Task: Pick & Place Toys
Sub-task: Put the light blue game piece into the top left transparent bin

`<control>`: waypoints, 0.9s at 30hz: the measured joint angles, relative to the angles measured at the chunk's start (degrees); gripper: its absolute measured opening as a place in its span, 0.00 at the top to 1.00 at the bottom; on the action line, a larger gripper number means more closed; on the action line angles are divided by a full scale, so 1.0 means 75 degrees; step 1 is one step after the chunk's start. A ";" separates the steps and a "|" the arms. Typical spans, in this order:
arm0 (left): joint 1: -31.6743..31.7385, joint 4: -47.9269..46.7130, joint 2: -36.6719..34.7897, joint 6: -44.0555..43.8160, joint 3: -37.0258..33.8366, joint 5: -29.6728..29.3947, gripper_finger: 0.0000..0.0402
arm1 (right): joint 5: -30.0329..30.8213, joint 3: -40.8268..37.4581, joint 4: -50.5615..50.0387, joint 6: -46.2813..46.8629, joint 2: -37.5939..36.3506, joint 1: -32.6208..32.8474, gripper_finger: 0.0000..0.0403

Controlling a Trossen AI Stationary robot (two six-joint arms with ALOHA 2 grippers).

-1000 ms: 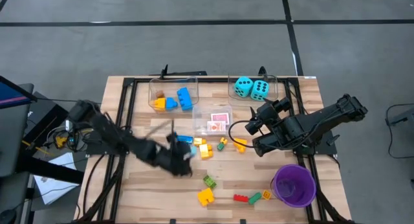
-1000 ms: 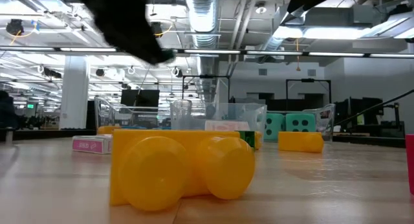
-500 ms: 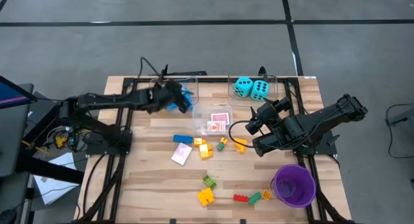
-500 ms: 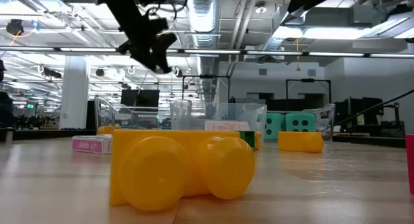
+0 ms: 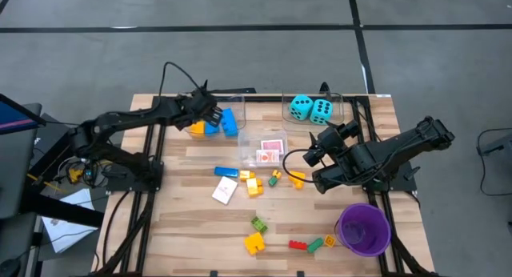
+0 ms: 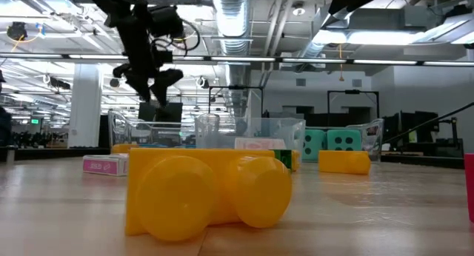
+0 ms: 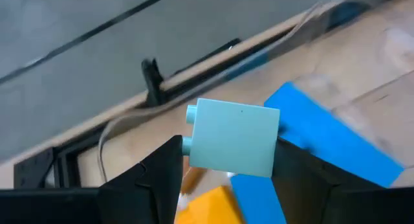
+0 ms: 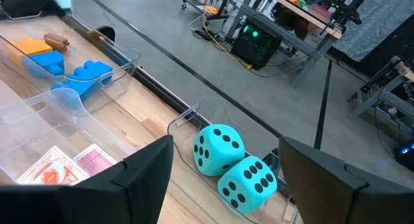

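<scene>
My left gripper [image 5: 210, 110] is shut on a light blue brick [image 7: 233, 136] above the far-left clear bin [image 5: 214, 117], which holds blue bricks [image 5: 228, 121] and an orange one [image 5: 197, 128]. In the low view it hangs high at the left [image 6: 152, 82]. My right gripper [image 5: 310, 155] is open and empty near the middle bin [image 5: 264, 145] with card packs [image 5: 270, 150]. Two turquoise dice [image 5: 312, 109] sit in the far-right bin. Loose bricks [image 5: 254, 243] and a card pack [image 5: 224, 190] lie on the table. My left gripper pinches the light blue brick by two opposite side faces [image 7: 268, 143] between its two fingers [image 7: 162, 169]. The fingers come from above, pointing down. The brick is lifted clear over the bin, its studs [image 7: 191, 114] turned sideways.
A purple cup [image 5: 362, 229] stands at the near right. Yellow, green, red and orange bricks [image 5: 298, 245] lie scattered over the near half of the table, and a blue brick [image 5: 226, 172] lies mid-table. A large yellow brick [image 6: 207, 193] fills the low view's foreground.
My left gripper has moved from the middle of the table and gone toward the far edge and left, carrying the light blue brick, and now stands over the far-left bin. The card pack on the table, hidden under the arm before, now shows.
</scene>
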 joint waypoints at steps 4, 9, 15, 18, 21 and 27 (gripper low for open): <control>0.0230 0.0049 0.0000 -0.0128 -0.0480 0.0018 0.52 | -0.0003 -0.0001 0.0003 0.0001 0.0000 -0.0003 0.33; 0.0404 0.0452 0.0000 -0.0138 -0.0953 0.0015 0.51 | -0.0008 -0.0001 0.0006 0.0002 0.0000 -0.0001 0.33; 0.0468 0.0875 0.0000 -0.0138 -0.1246 0.0003 0.50 | -0.0020 -0.0001 0.0009 0.0001 0.0000 -0.0003 0.33; 0.0468 0.0868 0.0000 -0.0138 -0.1259 -0.0009 0.50 | -0.0020 -0.0001 0.0011 0.0001 0.0002 -0.0003 0.33; 0.0465 0.0867 0.0000 -0.0138 -0.1261 -0.0011 0.49 | -0.0020 0.0000 0.0012 0.0003 0.0000 -0.0003 0.33; 0.0462 0.0867 0.0000 -0.0138 -0.1261 -0.0011 0.47 | -0.0020 -0.0001 0.0009 0.0003 0.0000 -0.0003 0.33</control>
